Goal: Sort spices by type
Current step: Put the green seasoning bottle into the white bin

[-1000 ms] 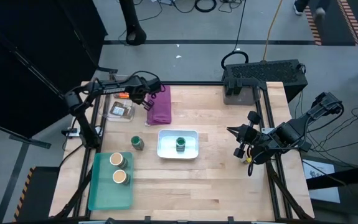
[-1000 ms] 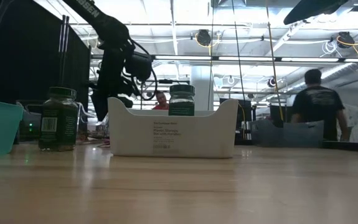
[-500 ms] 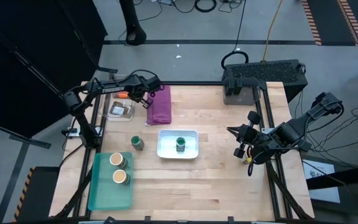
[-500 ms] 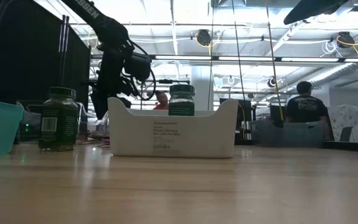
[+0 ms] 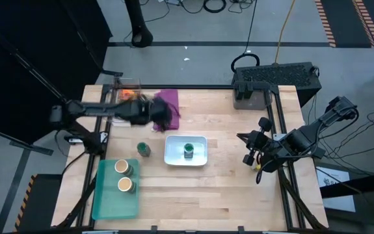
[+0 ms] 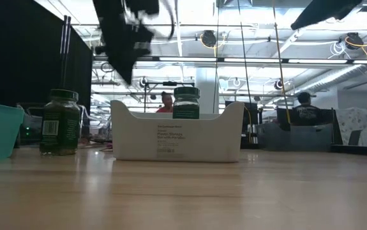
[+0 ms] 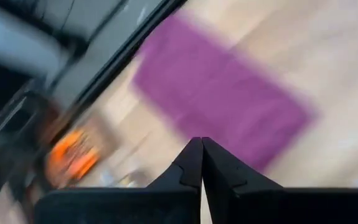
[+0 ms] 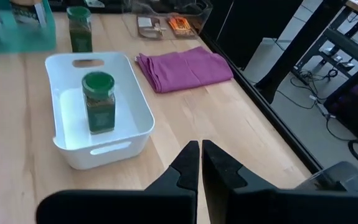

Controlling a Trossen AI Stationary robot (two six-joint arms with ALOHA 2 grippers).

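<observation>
White bin (image 5: 200, 158) sits mid-tabletop (image 5: 226, 188); one green-lidded jar (image 5: 188, 150) stands upright inside it. Second green-lidded jar (image 5: 144, 149) stands on bare wood just left of the bin, apart from it. Teal tray (image 5: 103, 205) at the near left corner holds two tan-lidded jars (image 5: 121, 167) (image 5: 126, 185), side by side. Clear tray (image 8: 194, 12) at the far left edge holds the orange packet (image 8: 179, 23) and the brown packet (image 8: 146, 23). Purple cloth (image 5: 168, 99) lies just right of that tray, partly under the left arm.

Left pincer (image 7: 201, 144) is closed, fingertips together, nothing between them; it hangs above the cloth. Right pincer (image 8: 200, 146) is likewise closed and empty, parked over the tabletop's right part, pointing toward the bin.

Change from a second ago: left arm has swung from the far clear tray back toward the middle, its head now over the cloth, higher in the low view. Jars, bin, trays and right arm unchanged. A person in the room behind has walked farther off.
</observation>
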